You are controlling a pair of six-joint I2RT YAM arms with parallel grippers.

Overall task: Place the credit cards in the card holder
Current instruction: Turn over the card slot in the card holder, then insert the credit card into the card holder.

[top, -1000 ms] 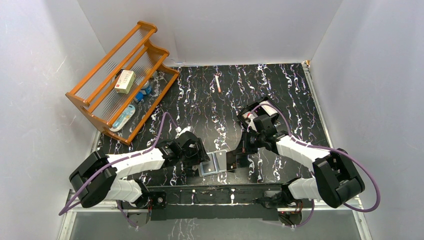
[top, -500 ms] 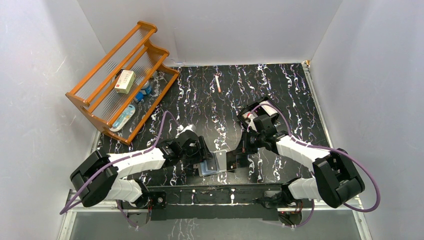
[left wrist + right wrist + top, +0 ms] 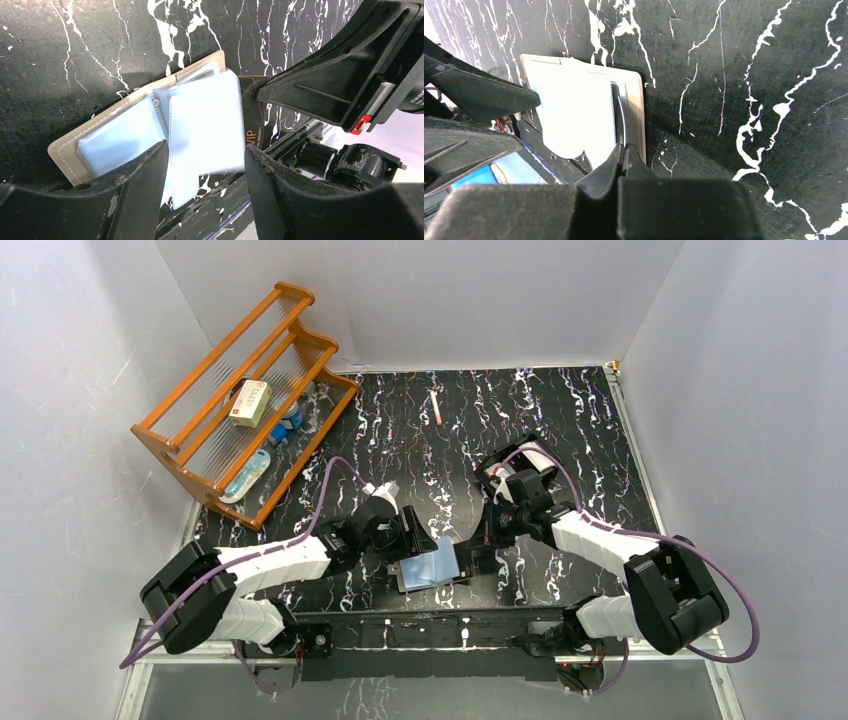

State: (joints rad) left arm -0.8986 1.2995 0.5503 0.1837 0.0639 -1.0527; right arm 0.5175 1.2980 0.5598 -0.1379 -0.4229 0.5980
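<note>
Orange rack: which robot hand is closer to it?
Left. Seen from above, the left gripper hangs at the left of the holder, toward the rack; the right gripper sits at its right edge, farther off.

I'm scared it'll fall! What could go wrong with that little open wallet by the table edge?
The card holder lies near the front edge of the table, so a nudge might slide it off. The right gripper is shut at just one edge, so it may pivot. The left gripper's open fingers could snag the loose clear pockets.
</note>
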